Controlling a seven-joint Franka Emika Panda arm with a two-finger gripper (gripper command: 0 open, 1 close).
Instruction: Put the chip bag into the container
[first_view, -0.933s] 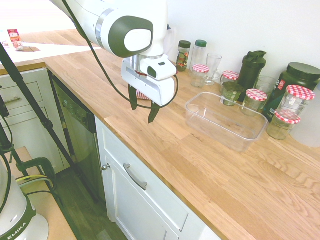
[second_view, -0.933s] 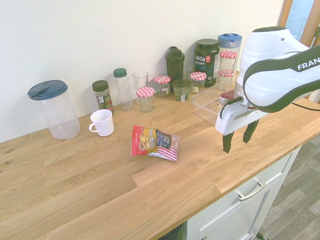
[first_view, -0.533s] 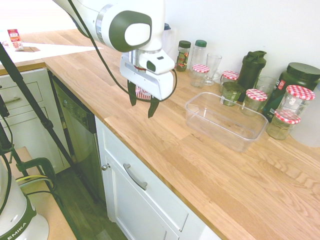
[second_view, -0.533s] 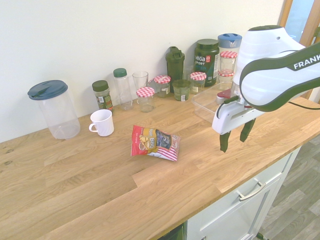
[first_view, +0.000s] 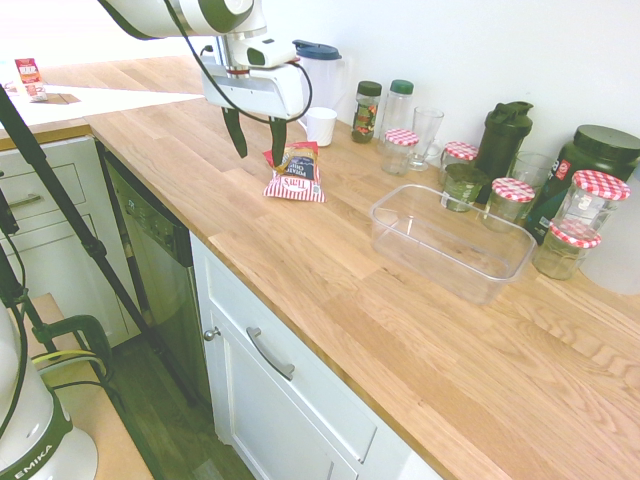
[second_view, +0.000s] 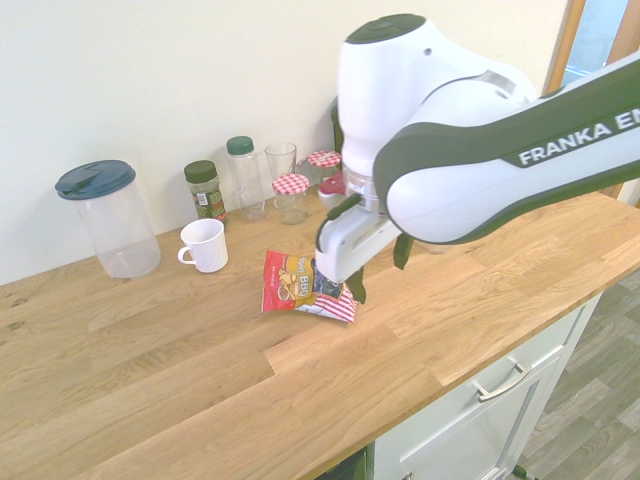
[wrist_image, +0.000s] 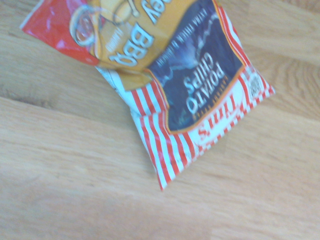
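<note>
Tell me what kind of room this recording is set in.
Most likely a home kitchen: a long wooden countertop over white cabinet drawers, with checkered-lid jars, a white mug and a lidded pitcher along the wall.

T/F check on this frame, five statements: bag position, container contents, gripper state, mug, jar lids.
1. The chip bag lies flat on the wooden counter. True.
2. The container already holds the chip bag. False: the clear tub is empty, and the bag lies on the counter apart from it.
3. The gripper is open above the bag and holds nothing. True.
4. The white mug lies tipped on its side. False: it stands upright near the wall, handle out to the side.
5. The small glass jars have plain blue lids. False: their lids are red-and-white checkered.
</note>
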